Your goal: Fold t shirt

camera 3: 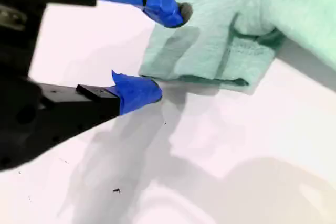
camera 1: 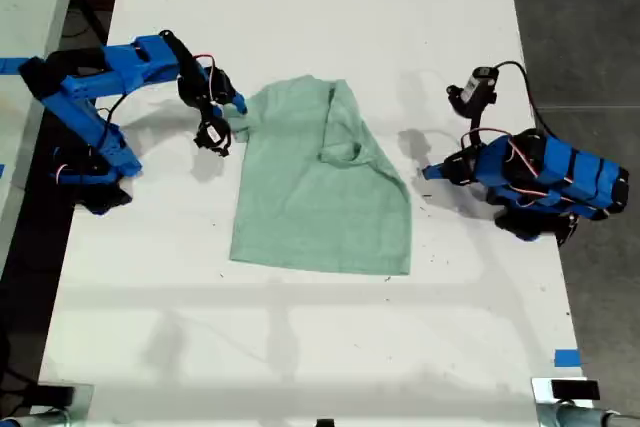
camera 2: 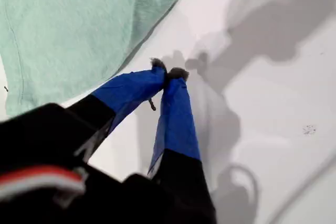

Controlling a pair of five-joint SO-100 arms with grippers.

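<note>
The pale mint-green t shirt (camera 1: pixel 320 197) lies mid-table, partly folded into a rough rectangle with the sleeve on the exterior view's right turned inward. My second gripper (camera 1: pixel 232 112) is at the shirt's upper corner on the exterior view's left. It stands open (camera 3: pixel 167 51), one finger over the folded sleeve hem (camera 3: pixel 226 40) and the other on the table beside it, holding nothing. My first gripper (camera 1: pixel 428 173) sits shut just off the shirt's edge on the exterior view's right. Its tips (camera 2: pixel 168 71) are pressed together over bare table, the shirt (camera 2: pixel 68 24) a short way off.
The white table (camera 1: pixel 300 347) stretches well beyond the shirt toward the front. The arm bases stand at the exterior view's left (camera 1: pixel 95 172) and right (camera 1: pixel 545 217) edges. Blue tape (camera 1: pixel 566 357) marks the table edge at the exterior view's lower right.
</note>
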